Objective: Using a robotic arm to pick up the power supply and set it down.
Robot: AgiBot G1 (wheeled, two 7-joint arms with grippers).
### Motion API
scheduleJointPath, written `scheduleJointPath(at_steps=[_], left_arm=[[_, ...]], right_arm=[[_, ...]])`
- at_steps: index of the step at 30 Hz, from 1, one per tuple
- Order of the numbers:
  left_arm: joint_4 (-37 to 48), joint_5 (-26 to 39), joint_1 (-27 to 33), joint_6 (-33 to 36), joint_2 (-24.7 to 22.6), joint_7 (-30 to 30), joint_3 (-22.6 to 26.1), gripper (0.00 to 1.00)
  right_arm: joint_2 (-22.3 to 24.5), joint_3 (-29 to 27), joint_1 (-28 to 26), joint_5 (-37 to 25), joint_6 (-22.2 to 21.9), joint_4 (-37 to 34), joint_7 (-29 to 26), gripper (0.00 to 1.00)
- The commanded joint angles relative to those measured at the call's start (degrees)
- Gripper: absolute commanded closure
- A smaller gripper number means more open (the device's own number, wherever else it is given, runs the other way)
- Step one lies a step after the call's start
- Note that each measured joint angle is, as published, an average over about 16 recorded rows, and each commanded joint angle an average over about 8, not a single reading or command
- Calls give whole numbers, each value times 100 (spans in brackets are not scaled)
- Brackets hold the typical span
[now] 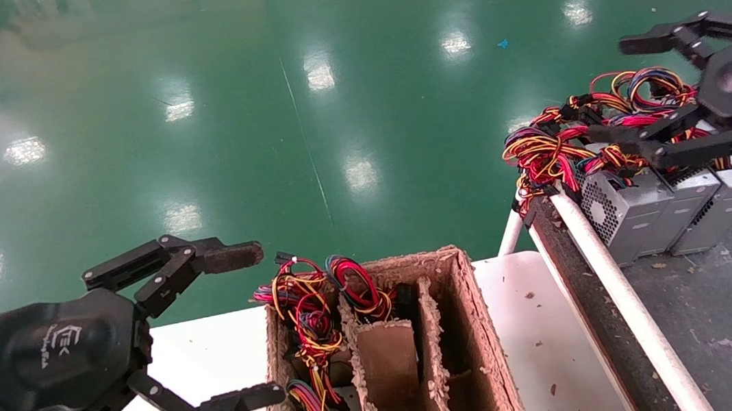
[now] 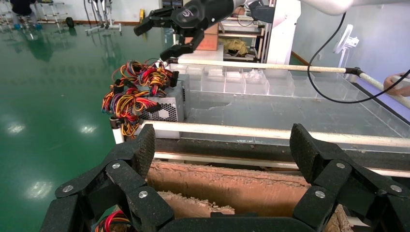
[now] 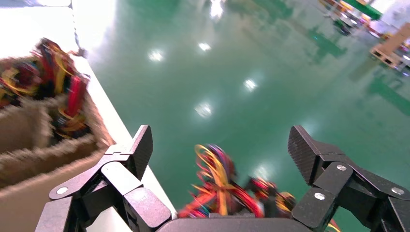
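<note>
— Three power supplies (image 1: 622, 214) stand in a row on the grey bench (image 1: 730, 315) at the right, wires bundled on top. Where is the right gripper (image 1: 656, 93)?
— Above that wire bundle, fingers wide apart, holding nothing.
— And the left gripper (image 1: 252, 325)?
— Also wide open and empty (beside the cardboard divider box (image 1: 470, 331), over the white table (image 1: 210, 347)).

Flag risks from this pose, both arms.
1. The open right gripper hovers over the wire bundles of the power supplies; a finger could snag a loop.
2. The supplies sit by the white rail at the table's edge; a nudge may tip one off.
3. The open left gripper beside the cardboard box could bump it.
</note>
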State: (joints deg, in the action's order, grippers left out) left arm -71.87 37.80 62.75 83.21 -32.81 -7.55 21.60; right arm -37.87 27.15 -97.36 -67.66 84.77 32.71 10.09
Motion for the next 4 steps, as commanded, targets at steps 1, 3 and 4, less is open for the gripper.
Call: scheduleJointPath(at_steps=[1,3,4], left_arm=[[0,0,0,0,0,0,0,0],[0,0,0,0,0,0,0,0],[0,0,0,0,0,0,0,0]], right_arm=[[29,-115,370,267,10,422,-215,0],[38,-148,477,344,12,544,-278,0],[42,-164,528,380,14,602,-307,0]])
